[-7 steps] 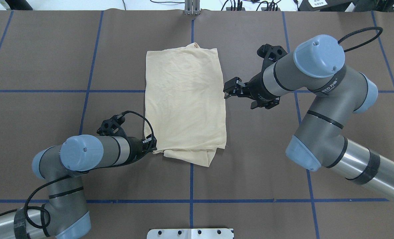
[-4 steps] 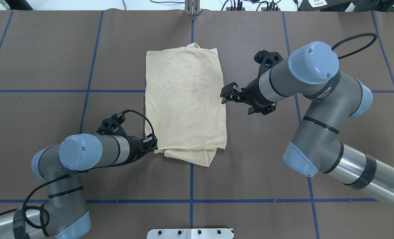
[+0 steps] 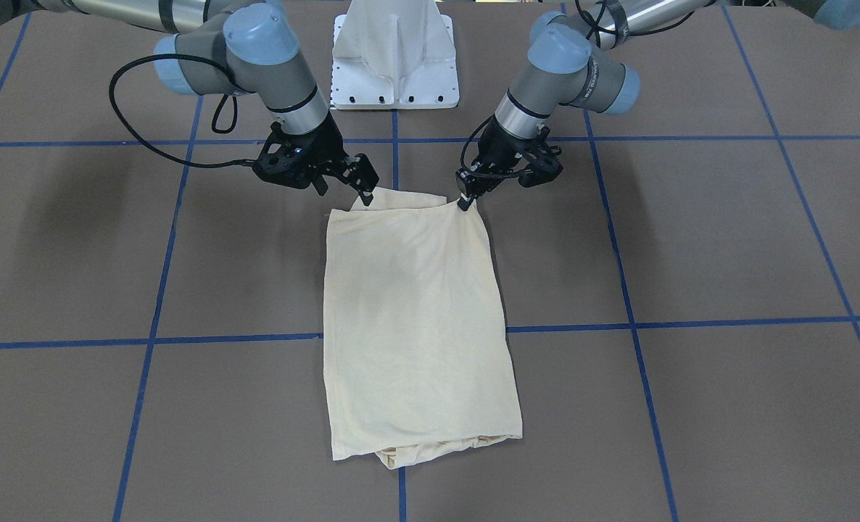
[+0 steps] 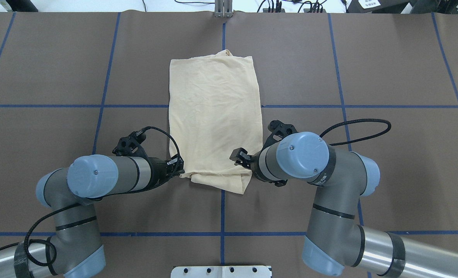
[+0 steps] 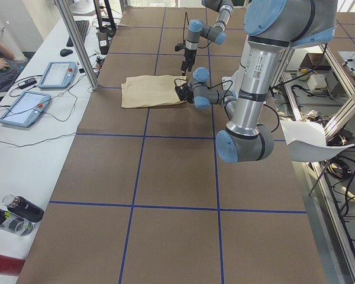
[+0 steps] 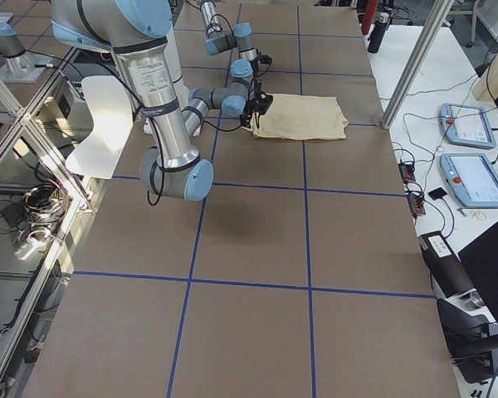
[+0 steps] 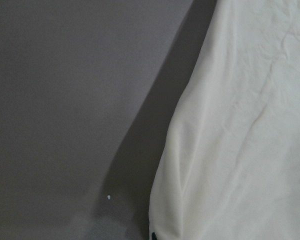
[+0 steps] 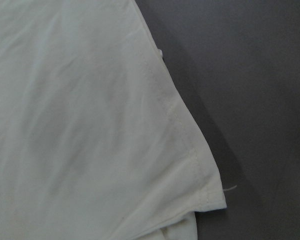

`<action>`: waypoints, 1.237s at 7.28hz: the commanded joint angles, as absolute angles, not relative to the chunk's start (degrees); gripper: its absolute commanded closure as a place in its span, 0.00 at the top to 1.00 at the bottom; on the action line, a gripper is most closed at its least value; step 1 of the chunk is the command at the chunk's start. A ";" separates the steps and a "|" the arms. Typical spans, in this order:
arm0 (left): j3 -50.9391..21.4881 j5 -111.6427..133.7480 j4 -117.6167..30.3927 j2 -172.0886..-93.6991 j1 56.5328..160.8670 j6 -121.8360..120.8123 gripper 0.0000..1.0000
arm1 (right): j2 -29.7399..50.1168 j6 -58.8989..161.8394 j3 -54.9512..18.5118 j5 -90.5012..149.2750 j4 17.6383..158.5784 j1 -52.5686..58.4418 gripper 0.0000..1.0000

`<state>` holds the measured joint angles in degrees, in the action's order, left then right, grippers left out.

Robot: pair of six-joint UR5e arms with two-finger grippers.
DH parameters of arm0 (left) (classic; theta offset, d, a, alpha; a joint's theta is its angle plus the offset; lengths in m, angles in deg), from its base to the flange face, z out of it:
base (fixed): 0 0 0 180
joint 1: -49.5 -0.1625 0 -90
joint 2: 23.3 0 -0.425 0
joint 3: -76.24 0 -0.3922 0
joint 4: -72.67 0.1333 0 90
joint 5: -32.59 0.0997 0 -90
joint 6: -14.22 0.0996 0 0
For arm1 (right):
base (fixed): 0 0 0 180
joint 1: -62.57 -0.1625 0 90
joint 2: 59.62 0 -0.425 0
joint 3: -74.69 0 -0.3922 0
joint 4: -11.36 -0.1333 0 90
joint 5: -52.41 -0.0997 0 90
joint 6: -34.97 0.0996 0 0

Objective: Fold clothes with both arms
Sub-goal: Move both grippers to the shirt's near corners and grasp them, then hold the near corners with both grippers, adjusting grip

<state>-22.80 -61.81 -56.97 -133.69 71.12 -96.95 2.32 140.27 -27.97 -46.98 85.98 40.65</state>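
Left tool [image 4: 179,172], right tool [image 4: 238,156] at T-shirt's [image 4: 213,116] robot-side corners; pedestal [image 3: 394,65] behind.

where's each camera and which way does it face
Front-facing: across the table, facing the base; left arm on right.
Overhead: behind the base, looking forward; right arm on right.
Exterior left: table's left end; left arm nearest.
Exterior right: right end; right arm nearest.
Left wrist: shirt edge; no arm.
Right wrist: hemmed shirt corner; no arm.
Front-facing and overhead share the whole shirt.
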 commanded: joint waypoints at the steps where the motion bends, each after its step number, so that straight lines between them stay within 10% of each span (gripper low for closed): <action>1: -22.81 -61.72 -56.97 -133.69 71.21 -97.05 0.00 | 0.16 142.72 -26.14 -46.12 88.87 42.70 1.00; 9: -23.16 -61.72 -56.97 -133.60 71.21 -97.14 0.00 | -4.16 142.46 -18.92 -46.64 90.99 42.53 0.98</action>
